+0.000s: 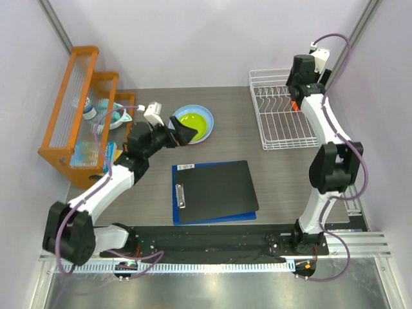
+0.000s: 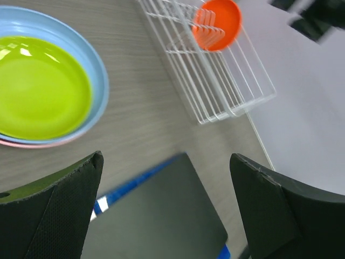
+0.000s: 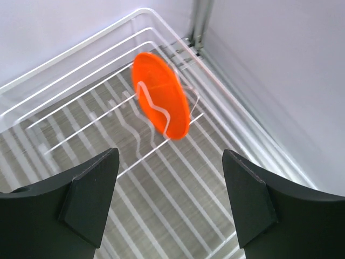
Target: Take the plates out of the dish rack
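An orange plate (image 3: 160, 97) stands on edge between the tines at the far end of the white dish rack (image 1: 283, 129), leaning slightly, its broad face turned toward the table's left side. The right gripper (image 3: 170, 186) hovers above it, fingers spread wide and touching nothing. Well apart, left of centre, the lime green plate (image 2: 40, 89) lies flat in the light blue plate (image 2: 97, 70), over a pink plate (image 2: 32, 143). The left gripper (image 2: 167, 199) hangs beside that stack, wide open and empty, above a black clipboard (image 1: 215, 190).
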### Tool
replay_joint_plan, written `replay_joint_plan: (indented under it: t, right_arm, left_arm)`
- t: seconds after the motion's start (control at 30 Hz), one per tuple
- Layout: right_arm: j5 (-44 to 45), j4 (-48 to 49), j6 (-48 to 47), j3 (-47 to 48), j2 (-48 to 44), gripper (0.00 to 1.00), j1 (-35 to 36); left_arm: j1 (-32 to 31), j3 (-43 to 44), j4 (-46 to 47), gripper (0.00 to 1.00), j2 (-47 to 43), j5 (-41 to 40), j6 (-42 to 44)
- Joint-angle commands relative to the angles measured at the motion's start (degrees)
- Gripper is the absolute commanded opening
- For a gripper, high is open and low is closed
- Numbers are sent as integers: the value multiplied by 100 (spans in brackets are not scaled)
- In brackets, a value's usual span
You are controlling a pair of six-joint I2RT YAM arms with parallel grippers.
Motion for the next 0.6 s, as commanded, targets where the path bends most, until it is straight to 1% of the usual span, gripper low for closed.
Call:
replay_joint_plan:
  t: [0.0, 0.03, 0.1, 0.17, 0.23, 0.4, 0.43, 0.47, 0.53, 0.57]
  right_arm:
    - [80, 71, -694, 719, 688, 82, -321]
    - [-16, 132, -791, 886, 968, 82, -496]
    - [9, 133, -923, 1062, 1199, 81, -585]
    - [-209, 150, -924, 1221, 1445, 82, -770]
    - [-394, 115, -888, 1466, 1612, 82, -858]
    - [-466, 80, -1187, 1897, 2166, 79, -902]
    - [-509, 71, -1231, 1950, 2227, 78, -911]
    - [-623, 54, -1266, 2003, 2289, 72, -911]
    - [-624, 36, -1284, 2074, 2439, 69, -911]
    - [-754, 36, -1284, 2074, 2456, 62, -911]
  left_arm:
    - [-517, -508, -363, 99, -782, -545, 349]
    - [-534, -587, -503, 100, -897, -572, 498]
    - [-561, -596, -775, 100, -1169, -721, 657]
    - [-561, -649, -995, 99, -1328, -879, 884]
    - [-561, -710, -1040, 100, -1504, -1002, 965]
    - [-561, -728, -1181, 99, -1593, -1073, 1140]
    - [-570, -737, -1163, 99, -1593, -1073, 1141]
    - [-561, -754, -1146, 99, -1575, -1073, 1149]
    - [-561, -746, -1119, 99, -1531, -1073, 1167]
    - [-561, -737, -1102, 99, -1470, -1064, 1167]
